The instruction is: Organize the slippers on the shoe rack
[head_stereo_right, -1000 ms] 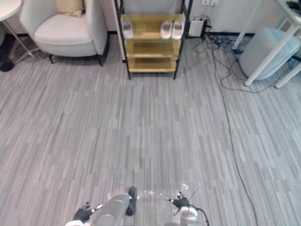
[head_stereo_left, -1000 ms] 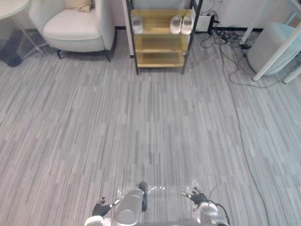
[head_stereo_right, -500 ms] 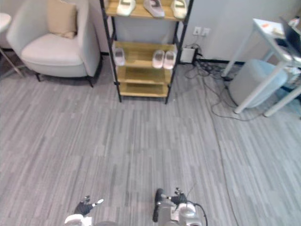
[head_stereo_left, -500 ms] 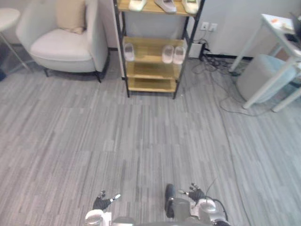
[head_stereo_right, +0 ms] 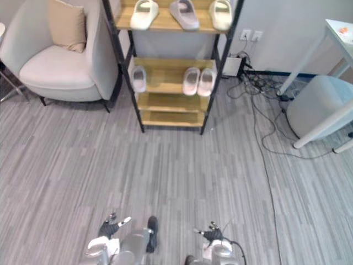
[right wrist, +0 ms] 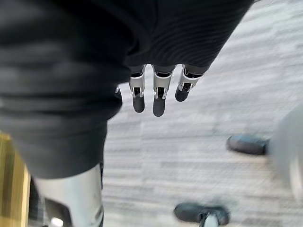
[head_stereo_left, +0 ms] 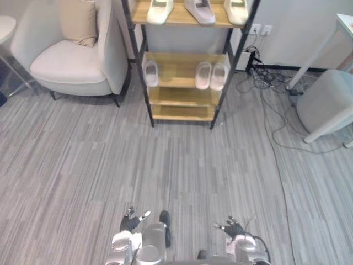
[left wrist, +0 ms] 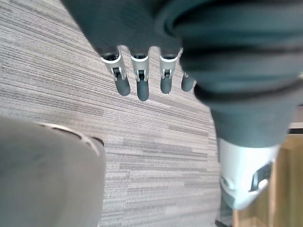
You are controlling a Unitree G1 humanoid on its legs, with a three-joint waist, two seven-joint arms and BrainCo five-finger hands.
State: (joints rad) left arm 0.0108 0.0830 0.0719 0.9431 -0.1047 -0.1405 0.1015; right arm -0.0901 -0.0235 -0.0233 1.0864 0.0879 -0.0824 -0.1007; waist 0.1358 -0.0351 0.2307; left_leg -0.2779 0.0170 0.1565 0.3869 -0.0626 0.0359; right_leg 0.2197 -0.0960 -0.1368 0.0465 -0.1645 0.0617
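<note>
A shoe rack (head_stereo_left: 176, 62) with a black frame and wooden shelves stands against the far wall. Its top shelf holds three pale slippers (head_stereo_left: 199, 10). On the middle shelf a single white slipper (head_stereo_left: 150, 73) lies at the left and a white pair (head_stereo_left: 211, 75) at the right. The two lower shelves (head_stereo_left: 183, 95) are bare. My left hand (head_stereo_left: 132, 222) and right hand (head_stereo_left: 231, 228) hang low near the bottom edge, far from the rack. Both are open and hold nothing, with straight fingers (left wrist: 137, 86) over the carpet, and likewise on the right (right wrist: 158, 97).
A white armchair (head_stereo_left: 71, 63) with a beige cushion stands left of the rack. Cables (head_stereo_left: 270, 91) trail over the floor to its right, beside a grey pouf (head_stereo_left: 328, 105). Striped grey carpet (head_stereo_left: 182, 165) lies between me and the rack.
The camera has moved: the whole view has shifted, so the rack looks larger and its top shelf shows. Both hands stay low, open and empty.
</note>
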